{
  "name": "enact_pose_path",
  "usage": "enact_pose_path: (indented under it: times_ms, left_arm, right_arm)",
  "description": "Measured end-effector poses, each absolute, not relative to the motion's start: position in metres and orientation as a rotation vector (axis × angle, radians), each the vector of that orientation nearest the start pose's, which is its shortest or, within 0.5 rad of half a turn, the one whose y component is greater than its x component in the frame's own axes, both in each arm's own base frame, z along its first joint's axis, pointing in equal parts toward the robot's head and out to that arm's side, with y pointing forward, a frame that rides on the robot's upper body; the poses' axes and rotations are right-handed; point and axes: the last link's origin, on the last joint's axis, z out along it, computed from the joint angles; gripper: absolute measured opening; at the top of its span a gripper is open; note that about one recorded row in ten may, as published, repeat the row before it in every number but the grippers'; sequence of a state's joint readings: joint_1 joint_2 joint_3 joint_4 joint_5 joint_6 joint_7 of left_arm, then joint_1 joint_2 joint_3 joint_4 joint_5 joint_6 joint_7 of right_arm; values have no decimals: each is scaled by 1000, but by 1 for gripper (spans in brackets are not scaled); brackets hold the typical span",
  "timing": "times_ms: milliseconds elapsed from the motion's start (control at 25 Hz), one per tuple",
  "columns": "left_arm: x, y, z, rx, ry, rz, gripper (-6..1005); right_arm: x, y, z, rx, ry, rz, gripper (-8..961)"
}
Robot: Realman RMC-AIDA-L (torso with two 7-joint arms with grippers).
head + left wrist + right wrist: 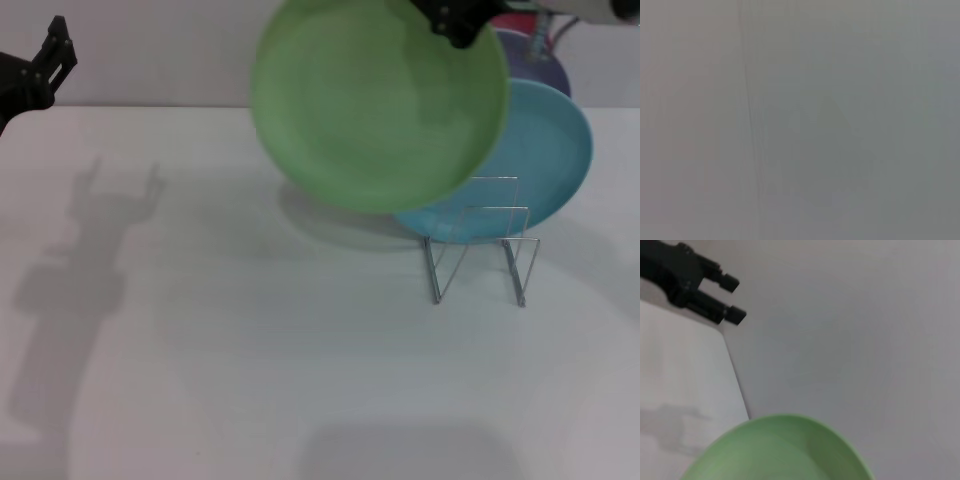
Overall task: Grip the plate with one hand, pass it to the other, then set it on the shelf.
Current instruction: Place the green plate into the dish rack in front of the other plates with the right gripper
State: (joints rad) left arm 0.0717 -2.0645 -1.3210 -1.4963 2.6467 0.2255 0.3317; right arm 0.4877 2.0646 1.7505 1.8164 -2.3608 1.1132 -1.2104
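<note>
The light-green plate [375, 105] hangs tilted in the air above the back of the table, its face toward me. My right gripper [455, 28] is shut on its upper right rim at the top of the head view. The plate's rim also shows in the right wrist view [785, 450]. My left gripper [60, 48] is raised at the far left, open and empty, well apart from the plate. It shows in the right wrist view [736, 300] with its two fingers apart. The left wrist view shows only a grey surface with a faint shadow.
A wire rack [480, 250] stands at the right of the white table [250, 350]. A turquoise-blue plate [550, 160] leans in it, partly behind the green plate. A lavender plate [540, 62] stands behind that. A wall runs behind the table.
</note>
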Motion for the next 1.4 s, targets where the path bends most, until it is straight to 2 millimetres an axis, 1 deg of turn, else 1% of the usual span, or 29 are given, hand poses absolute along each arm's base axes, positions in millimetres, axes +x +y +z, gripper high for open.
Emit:
enact_pose_path:
  times_ms: [120, 320, 440, 600, 880, 1080, 1160, 1400]
  left_arm:
    - [-218, 327, 52, -1593, -463, -602, 795]
    - [-221, 325, 46, -1592, -457, -607, 794]
    - [-222, 324, 44, -1592, -470, -611, 794]
    - [-223, 324, 42, -1595, -473, -611, 793]
    - [-221, 325, 38, -1602, -468, -617, 794]
    - [-220, 326, 37, -1609, -465, -619, 794]
    - [-219, 329, 33, -1622, -462, -618, 794]
    - [-215, 333, 27, -1641, -457, -624, 794]
  right_arm:
    - [70, 363, 83, -2290, -403, 42, 38]
    - [86, 352, 95, -2266, -455, 104, 39]
    - [93, 347, 96, -2261, -481, 91, 39]
    - [104, 339, 93, -2271, -529, 66, 38]
    - [114, 331, 95, -2267, -551, 68, 38]
    - [115, 332, 97, -2253, -573, 52, 38]
    - [118, 331, 101, -2231, -615, 46, 38]
    - [122, 328, 101, -2226, -700, 7, 37]
